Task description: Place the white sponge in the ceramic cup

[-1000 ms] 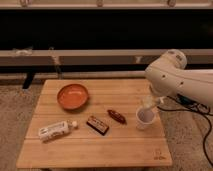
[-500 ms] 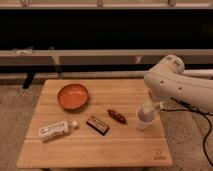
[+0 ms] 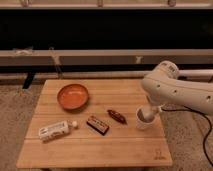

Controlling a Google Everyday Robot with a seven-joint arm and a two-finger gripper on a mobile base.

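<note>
The arm (image 3: 177,92) reaches in from the right, a bulky white casing bending down toward the right side of the wooden table (image 3: 95,145). The gripper (image 3: 148,114) hangs right over the cup (image 3: 145,120), though how high its tip is relative to the rim is unclear. Whether it is released, clenched, or grasping anything, I cannot tell. The cup stands upright near the table's right edge, small, white and round.

The sponge cannot be made out anywhere on the tabletop; it may be inside the cup, but that spot is hidden by the arm.

Just left of the cup lies a small reddish-brown oblong thing (image 3: 116,116), tilted on a diagonal. Further left is the brown bar (image 3: 97,124), also lying at an angle, near the oblong thing but apart from it. The bottle (image 3: 56,130) lies on its side toward the front left, its cap pointing at the bar. The orange bowl (image 3: 73,96) sits behind the bottle, in the left half of the table, well apart from the cup
</note>
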